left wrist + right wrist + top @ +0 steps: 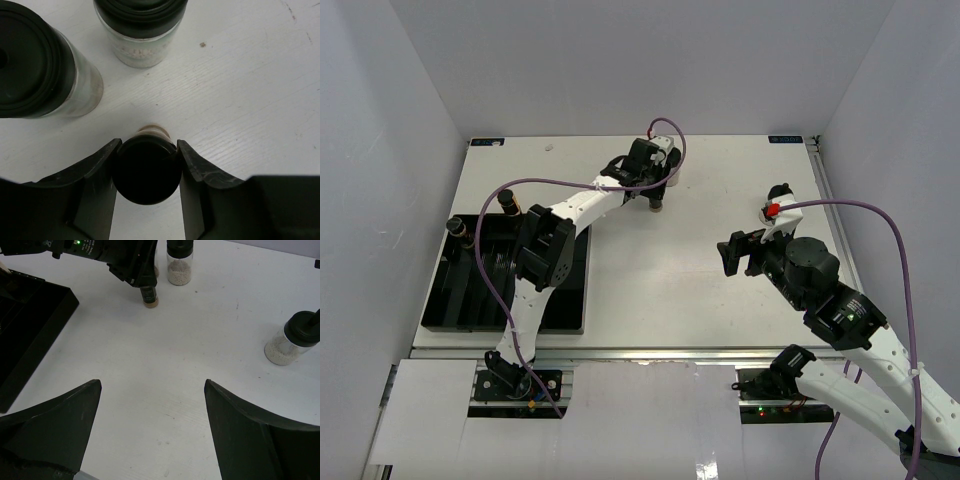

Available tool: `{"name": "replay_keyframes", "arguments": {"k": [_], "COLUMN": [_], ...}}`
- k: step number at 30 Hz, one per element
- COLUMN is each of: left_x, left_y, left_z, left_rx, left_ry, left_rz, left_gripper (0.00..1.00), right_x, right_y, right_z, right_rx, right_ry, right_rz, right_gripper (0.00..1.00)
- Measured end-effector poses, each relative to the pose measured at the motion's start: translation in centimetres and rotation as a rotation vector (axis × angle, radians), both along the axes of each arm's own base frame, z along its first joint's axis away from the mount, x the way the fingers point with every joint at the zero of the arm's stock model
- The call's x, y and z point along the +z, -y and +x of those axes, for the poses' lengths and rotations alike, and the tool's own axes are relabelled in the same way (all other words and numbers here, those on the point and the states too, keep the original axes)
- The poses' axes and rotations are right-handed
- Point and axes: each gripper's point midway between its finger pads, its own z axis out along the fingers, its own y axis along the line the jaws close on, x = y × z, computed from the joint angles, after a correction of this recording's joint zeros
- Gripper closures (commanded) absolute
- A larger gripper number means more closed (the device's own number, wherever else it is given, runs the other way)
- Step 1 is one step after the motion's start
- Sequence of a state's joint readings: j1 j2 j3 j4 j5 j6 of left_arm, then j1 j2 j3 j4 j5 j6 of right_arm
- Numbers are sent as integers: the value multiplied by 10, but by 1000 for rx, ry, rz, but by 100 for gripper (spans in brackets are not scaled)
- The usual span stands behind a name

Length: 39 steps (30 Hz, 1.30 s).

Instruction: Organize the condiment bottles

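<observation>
My left gripper (148,146) is shut on the black cap of a slim bottle (146,170) with yellow-brown contents, at the far middle of the table (700,290). In the right wrist view the slim bottle (149,296) hangs upright under the left gripper (134,267), its base at or just above the table. Two wider black-capped bottles (37,65) (140,30) stand just beyond it. Another squat bottle of pale powder (295,340) stands alone at the right. My right gripper (152,385) is open and empty over bare table, also seen from above (735,255).
A black slotted tray (560,300) lies at the left edge, with two slim bottles (509,203) (457,228) at its far end. Its corner shows in the right wrist view (35,320). Purple cables loop over both arms. Walls close in three sides.
</observation>
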<state>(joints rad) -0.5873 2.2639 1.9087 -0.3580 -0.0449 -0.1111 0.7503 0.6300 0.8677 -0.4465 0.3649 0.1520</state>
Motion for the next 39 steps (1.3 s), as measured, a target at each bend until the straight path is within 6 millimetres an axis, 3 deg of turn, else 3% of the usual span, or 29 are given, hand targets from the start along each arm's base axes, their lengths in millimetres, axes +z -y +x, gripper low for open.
{"name": "replay_keyframes", "arguments": {"k": [4, 8, 13, 16, 20, 25, 28, 30, 31, 33, 35, 39], "left_x": [0, -1, 9, 41, 113, 202, 233, 243, 248, 250, 246, 211], "left_y": [5, 6, -17, -39, -75, -142, -216, -270, -309, -363, -397, -423], "left_z": [-4, -9, -22, -30, -41, -64, -82, -93, -105, -128, -153, -181], "left_rx": [-13, 6, 106, 194, 344, 569, 731, 853, 947, 1092, 1196, 1276], "left_ry": [1, -3, -23, -3, 70, 149, 168, 178, 186, 198, 197, 134], "left_rz": [7, 25, 78, 95, 87, 25, -30, -44, -49, -42, -21, -5], "left_gripper": [98, 100, 100, 100, 100, 100, 100, 100, 100, 100, 100, 100], "right_x": [0, 0, 1, 1, 0, -1, -2, -2, -2, -2, -2, -3], "right_y": [0, 0, 1, 1, 0, -6, -9, -10, -11, -11, -12, -14], "right_z": [0, 0, -1, -3, -5, -9, -11, -12, -13, -13, -13, -15], "right_rx": [0, -1, 1, 1, 13, 46, 65, 72, 74, 76, 78, 94], "right_ry": [0, 1, 2, -1, -10, -26, -34, -37, -39, -40, -41, -47], "right_rz": [0, 1, 5, 7, 17, 33, 41, 45, 46, 46, 49, 51], "right_gripper": [10, 10, 10, 10, 10, 10, 10, 10, 10, 10, 10, 10]}}
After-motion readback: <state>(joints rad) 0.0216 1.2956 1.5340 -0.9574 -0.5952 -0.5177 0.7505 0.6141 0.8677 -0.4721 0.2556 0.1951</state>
